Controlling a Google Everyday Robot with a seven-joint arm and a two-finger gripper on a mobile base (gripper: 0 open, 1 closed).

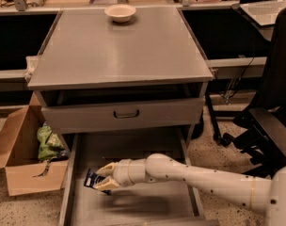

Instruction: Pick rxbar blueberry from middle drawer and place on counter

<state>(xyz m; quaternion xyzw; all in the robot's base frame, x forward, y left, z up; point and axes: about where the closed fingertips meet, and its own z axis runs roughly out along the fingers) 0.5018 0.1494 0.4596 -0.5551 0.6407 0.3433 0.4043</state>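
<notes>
While your arm stretches leftward over the open middle drawer (129, 152), the gripper (99, 179) grips the rxbar blueberry (90, 177) by its middle.
You can see both pale fingers (107, 168) closed onto the middle of the dark wrapper, close to the drawer's left wall; whether the bar rests on the floor or hangs just above it cannot be told. Above sits a closed drawer front (86, 117) with a black handle, and the counter (119, 55) carries a small bowl (120, 12) near its back edge. Left of the cabinet, a cardboard box (16, 178) holds a green bag (48, 142).
</notes>
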